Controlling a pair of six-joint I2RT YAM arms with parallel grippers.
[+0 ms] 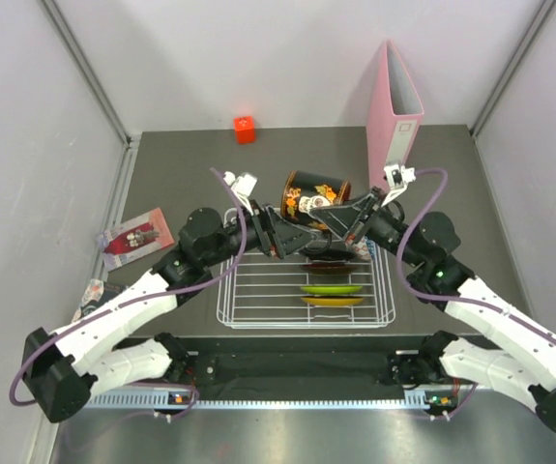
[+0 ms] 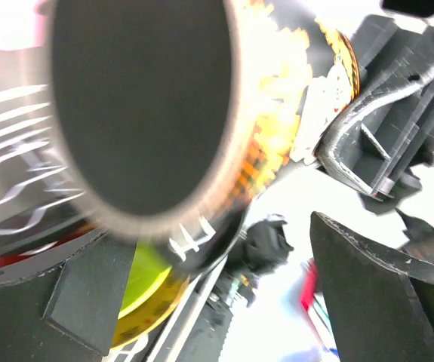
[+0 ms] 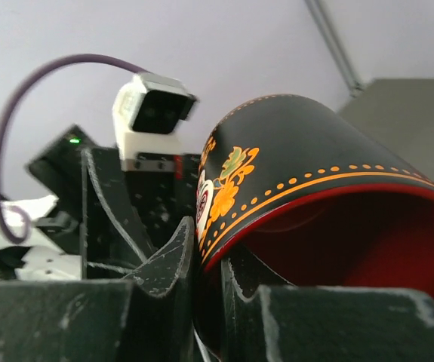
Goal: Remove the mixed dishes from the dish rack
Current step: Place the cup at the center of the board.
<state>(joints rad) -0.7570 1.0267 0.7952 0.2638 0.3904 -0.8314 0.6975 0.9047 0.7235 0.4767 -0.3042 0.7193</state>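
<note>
The red-and-dark cup (image 1: 314, 198) hangs on its side above the back of the white wire dish rack (image 1: 258, 300). My right gripper (image 1: 347, 224) is shut on the cup's rim (image 3: 224, 226), one finger inside the red interior and one outside. My left gripper (image 1: 276, 232) is open at the cup's dark base (image 2: 141, 105), its fingers (image 2: 88, 294) spread wide and not closed on it. A dark red plate (image 1: 331, 267), a lime green plate (image 1: 332, 288) and a gold plate (image 1: 332, 302) stand in the rack. The black plate and the bowl are partly hidden.
A pink binder (image 1: 394, 106) stands upright at the back right. A small orange-red cube (image 1: 246, 129) sits at the back. A printed card (image 1: 134, 237) and a small packet (image 1: 94, 290) lie on the left of the table.
</note>
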